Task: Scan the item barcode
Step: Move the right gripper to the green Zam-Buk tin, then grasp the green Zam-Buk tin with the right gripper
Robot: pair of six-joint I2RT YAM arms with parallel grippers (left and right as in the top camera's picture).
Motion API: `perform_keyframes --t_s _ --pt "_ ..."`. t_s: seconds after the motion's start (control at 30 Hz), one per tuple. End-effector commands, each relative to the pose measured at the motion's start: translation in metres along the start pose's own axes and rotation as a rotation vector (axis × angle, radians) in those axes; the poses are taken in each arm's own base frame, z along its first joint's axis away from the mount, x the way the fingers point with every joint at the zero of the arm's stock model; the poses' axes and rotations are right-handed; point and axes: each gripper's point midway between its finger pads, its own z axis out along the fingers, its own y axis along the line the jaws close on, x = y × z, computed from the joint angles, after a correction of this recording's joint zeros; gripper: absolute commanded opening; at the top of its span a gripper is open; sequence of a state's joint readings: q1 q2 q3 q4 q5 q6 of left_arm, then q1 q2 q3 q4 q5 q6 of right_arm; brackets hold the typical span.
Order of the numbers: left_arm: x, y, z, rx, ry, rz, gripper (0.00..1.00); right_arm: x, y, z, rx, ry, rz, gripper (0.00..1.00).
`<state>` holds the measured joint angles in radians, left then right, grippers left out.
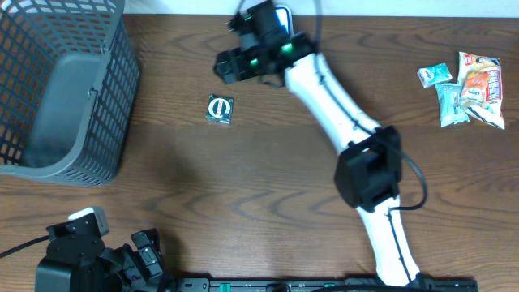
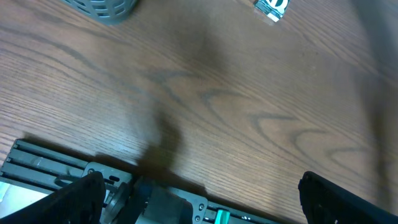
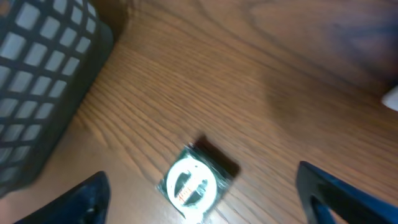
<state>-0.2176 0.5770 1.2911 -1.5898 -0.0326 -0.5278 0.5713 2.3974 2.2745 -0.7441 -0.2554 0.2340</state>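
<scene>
The right fingers (image 3: 348,199) are held spread and empty near the packet (image 3: 196,183), which lies on the desk (image 1: 268,178). The left fingers (image 2: 74,202) are likewise spread, holding nothing.

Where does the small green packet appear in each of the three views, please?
Overhead: packet upper middle, right of the basket.
Left wrist: packet at the top edge, right of centre, partly cropped.
Right wrist: packet bottom centre.
Shared landmark: the grey basket, left of the packet in every view.
</scene>
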Motion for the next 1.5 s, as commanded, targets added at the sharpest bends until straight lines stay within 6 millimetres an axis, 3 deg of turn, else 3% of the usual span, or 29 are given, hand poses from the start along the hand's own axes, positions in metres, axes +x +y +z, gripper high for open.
perform_keyframes --t_s 0.0,0.07,0.33,0.47,0.6,0.77,0.93,1.07,1.17,1.23,1.47 --pt "-0.002 0.001 -0.001 -0.007 -0.009 -0.012 0.98 0.013 -0.005 0.023 0.179 -0.01 -0.005 0.8" --pt "-0.002 0.001 -0.001 -0.007 -0.009 -0.012 0.97 0.025 0.001 0.035 0.241 -0.001 -0.003 0.7" --pt "-0.002 0.001 -0.001 -0.007 -0.009 -0.012 0.98 0.048 0.036 0.063 0.23 0.005 0.005 0.69" --pt "-0.002 0.001 -0.001 -0.007 -0.009 -0.012 0.97 0.059 0.018 0.066 0.371 0.008 -0.018 0.75" --pt "-0.002 0.001 -0.001 -0.007 -0.009 -0.012 0.98 0.078 -0.006 0.07 0.488 0.059 -0.036 0.75" --pt "-0.002 0.001 -0.001 -0.007 -0.009 -0.012 0.98 0.098 -0.021 0.078 0.497 0.161 -0.144 0.75" --pt "-0.002 0.001 -0.001 -0.007 -0.009 -0.012 0.97 0.087 -0.01 0.07 0.419 0.188 -0.326 0.79" --pt "-0.002 0.001 -0.001 -0.007 -0.009 -0.012 0.98 0.085 0.017 0.061 0.246 0.23 -0.525 0.8" --pt "-0.002 0.001 -0.001 -0.007 -0.009 -0.012 0.98 0.084 0.025 0.052 0.166 0.25 -0.64 0.87" --pt "-0.002 0.001 -0.001 -0.007 -0.009 -0.012 0.98 0.083 0.021 0.049 0.155 0.261 -0.708 0.95" --pt "-0.002 0.001 -0.001 -0.007 -0.009 -0.012 0.98 0.077 0.006 0.046 0.047 0.254 -0.753 0.99"
